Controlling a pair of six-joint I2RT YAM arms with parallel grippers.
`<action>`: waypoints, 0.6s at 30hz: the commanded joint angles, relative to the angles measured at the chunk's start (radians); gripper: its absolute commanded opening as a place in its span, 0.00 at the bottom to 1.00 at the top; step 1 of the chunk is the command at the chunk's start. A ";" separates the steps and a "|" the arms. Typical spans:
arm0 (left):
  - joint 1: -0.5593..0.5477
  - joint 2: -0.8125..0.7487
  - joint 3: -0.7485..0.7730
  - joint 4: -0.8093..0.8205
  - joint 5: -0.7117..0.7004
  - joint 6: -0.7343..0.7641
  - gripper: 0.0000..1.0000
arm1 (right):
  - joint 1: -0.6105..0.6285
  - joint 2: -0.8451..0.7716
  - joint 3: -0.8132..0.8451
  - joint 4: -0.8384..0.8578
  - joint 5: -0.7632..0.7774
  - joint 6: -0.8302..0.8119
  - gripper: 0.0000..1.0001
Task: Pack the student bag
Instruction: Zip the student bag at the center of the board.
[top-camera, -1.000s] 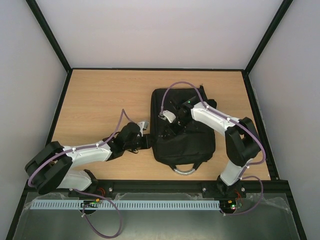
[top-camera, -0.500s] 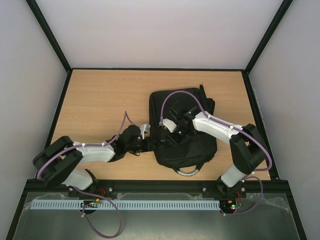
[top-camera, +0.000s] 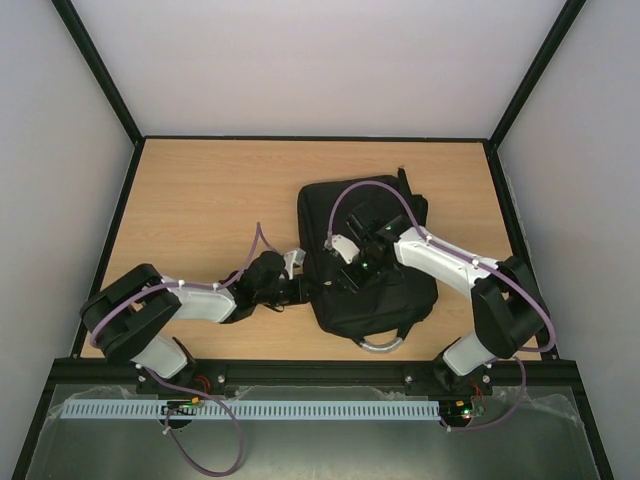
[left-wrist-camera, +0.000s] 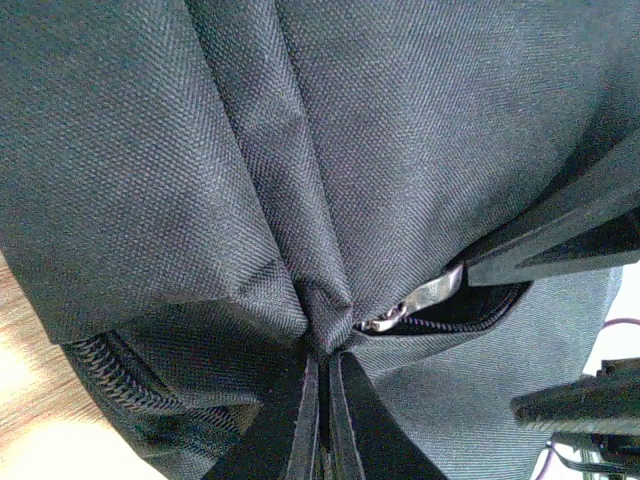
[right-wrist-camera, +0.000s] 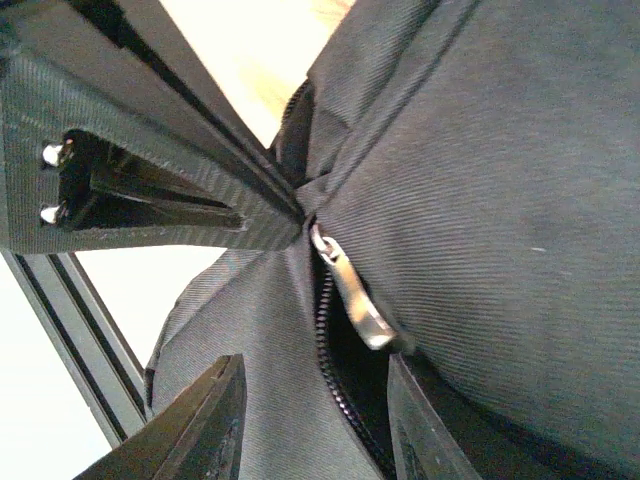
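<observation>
The student bag (top-camera: 372, 275) lies flat on the wooden surface (top-camera: 200, 200), right of centre in the overhead frame, its grey handle (top-camera: 378, 345) toward the bottom edge. The left hand (left-wrist-camera: 322, 370) is pressed together on a fold of the bag's fabric at its left side, just beside the silver zip pull (right-wrist-camera: 352, 300). The right hand (right-wrist-camera: 315, 375) hovers over the bag with fingers spread, and the pull sits in the gap between them.
</observation>
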 joint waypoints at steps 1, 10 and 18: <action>-0.010 0.037 0.016 0.038 -0.012 0.029 0.02 | -0.039 -0.004 -0.002 -0.038 -0.004 0.062 0.41; -0.032 0.053 0.015 0.054 -0.025 0.031 0.02 | -0.057 0.052 0.004 -0.016 -0.065 0.083 0.40; -0.039 0.030 0.016 0.041 -0.044 0.037 0.02 | -0.057 0.124 0.039 -0.023 -0.096 0.085 0.41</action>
